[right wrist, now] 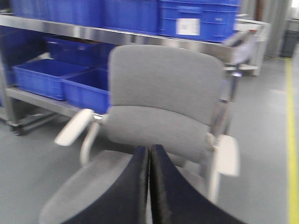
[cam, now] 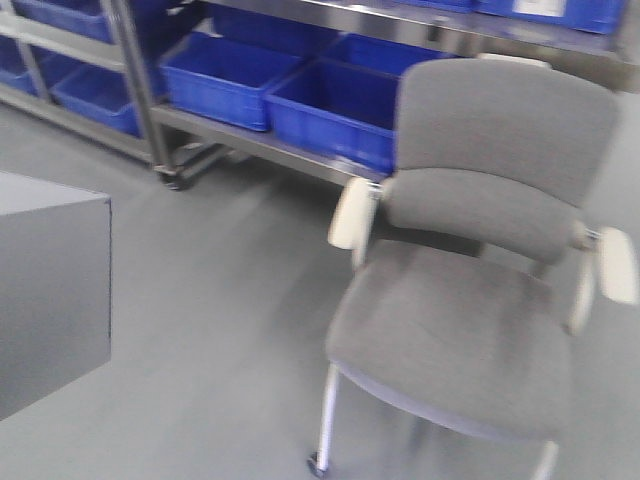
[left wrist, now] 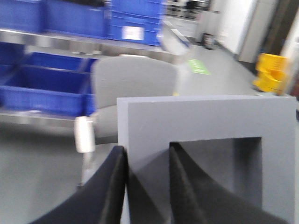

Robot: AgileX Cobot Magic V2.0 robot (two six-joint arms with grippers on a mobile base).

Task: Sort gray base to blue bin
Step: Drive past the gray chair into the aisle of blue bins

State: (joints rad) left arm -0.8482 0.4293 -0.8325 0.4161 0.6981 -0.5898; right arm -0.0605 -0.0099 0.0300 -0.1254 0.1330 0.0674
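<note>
the left wrist view shows the gray base (left wrist: 210, 116): one, recess toward the camera, its left wall pinched between the left gripper (left wrist: 147, 156) fingers. right gripper (right wrist: 149, 156) is pressed together on nothing, seen only in the right wrist view. front view also shows the same gray base (cam: 50, 290). one gray chair (cam: 470, 300) in all three. two blue bins (cam: 325, 110) sit side by side on the low shelf (cam: 250, 140), more blurred around, count unclear.
</note>
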